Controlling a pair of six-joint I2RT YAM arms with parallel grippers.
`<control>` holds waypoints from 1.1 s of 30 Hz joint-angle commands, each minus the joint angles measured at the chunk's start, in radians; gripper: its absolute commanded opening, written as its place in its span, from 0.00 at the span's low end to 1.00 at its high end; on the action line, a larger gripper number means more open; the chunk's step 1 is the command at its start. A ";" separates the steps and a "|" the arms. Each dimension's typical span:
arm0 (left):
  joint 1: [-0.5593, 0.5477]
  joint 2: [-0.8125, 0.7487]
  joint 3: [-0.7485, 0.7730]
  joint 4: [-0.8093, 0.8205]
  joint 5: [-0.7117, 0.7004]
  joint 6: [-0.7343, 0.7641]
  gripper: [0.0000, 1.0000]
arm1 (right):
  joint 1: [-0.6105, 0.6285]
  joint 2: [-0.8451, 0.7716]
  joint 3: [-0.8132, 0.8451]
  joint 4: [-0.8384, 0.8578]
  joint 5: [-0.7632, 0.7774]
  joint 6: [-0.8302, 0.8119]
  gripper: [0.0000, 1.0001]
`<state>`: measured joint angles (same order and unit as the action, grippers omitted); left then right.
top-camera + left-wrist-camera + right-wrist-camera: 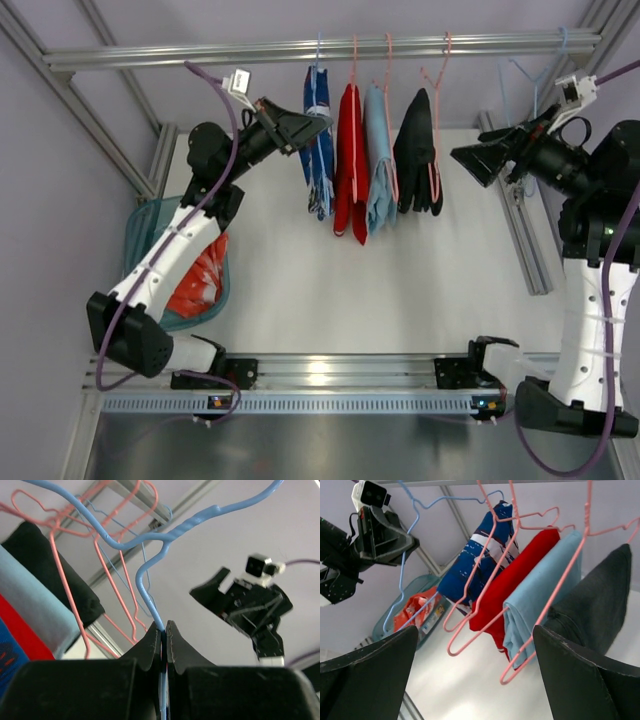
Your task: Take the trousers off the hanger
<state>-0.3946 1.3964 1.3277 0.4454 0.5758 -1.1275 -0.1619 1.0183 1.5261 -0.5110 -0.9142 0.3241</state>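
Observation:
The trousers (318, 150), blue with white and red streaks, hang on the light-blue wire hanger (318, 55) at the left end of the row on the rail. My left gripper (320, 125) is beside them at the hanger's shoulder. In the left wrist view it (165, 625) is shut on the hanger's wire (195, 520), with a corner of the trousers (6, 662) at lower left. My right gripper (468, 158) is open and empty, right of the black garment. In the right wrist view it (475, 630) faces the trousers (475, 565) and the hanger (417, 611).
Right of the trousers, on pink hangers, hang a red garment (350, 165), a light-blue garment (379, 175) and a black garment (418, 155). A teal basket (145, 225) with orange-red clothing stands at the table's left. Aluminium frame rails (525, 230) run on the right.

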 commanded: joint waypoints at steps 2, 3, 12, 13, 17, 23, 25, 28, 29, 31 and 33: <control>-0.012 -0.184 -0.079 0.193 0.022 0.063 0.00 | 0.136 0.071 0.066 0.103 0.053 0.050 0.99; -0.016 -0.215 -0.108 0.178 0.022 0.067 0.00 | 0.225 0.083 0.081 0.111 0.075 0.055 0.98; -0.036 -0.355 -0.163 0.115 0.024 0.136 0.00 | 0.557 0.281 0.192 0.299 0.170 0.207 0.93; -0.036 -0.361 -0.160 0.107 0.022 0.141 0.00 | 0.579 0.299 0.206 0.308 0.170 0.211 0.92; -0.036 -0.389 -0.168 0.084 0.013 0.163 0.00 | 0.637 0.396 0.253 0.351 0.182 0.277 0.83; -0.036 -0.392 -0.183 0.078 -0.002 0.155 0.00 | 0.742 0.488 0.331 0.393 0.199 0.326 0.78; -0.036 -0.389 -0.182 0.078 -0.007 0.152 0.00 | 0.765 0.508 0.354 0.396 0.202 0.334 0.76; -0.036 -0.385 -0.179 0.078 -0.013 0.144 0.00 | 0.800 0.548 0.391 0.405 0.207 0.349 0.72; -0.036 -0.382 -0.182 0.078 -0.013 0.144 0.00 | 0.806 0.563 0.400 0.402 0.221 0.362 0.68; -0.036 -0.382 -0.182 0.076 -0.010 0.149 0.00 | 0.823 0.575 0.402 0.401 0.233 0.368 0.65; -0.036 -0.384 -0.183 0.078 -0.008 0.150 0.00 | 0.835 0.592 0.394 0.401 0.242 0.394 0.61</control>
<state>-0.4282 1.0481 1.1160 0.3141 0.5823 -1.0340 0.6468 1.5917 1.8809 -0.1661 -0.7017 0.6743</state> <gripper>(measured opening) 0.049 0.631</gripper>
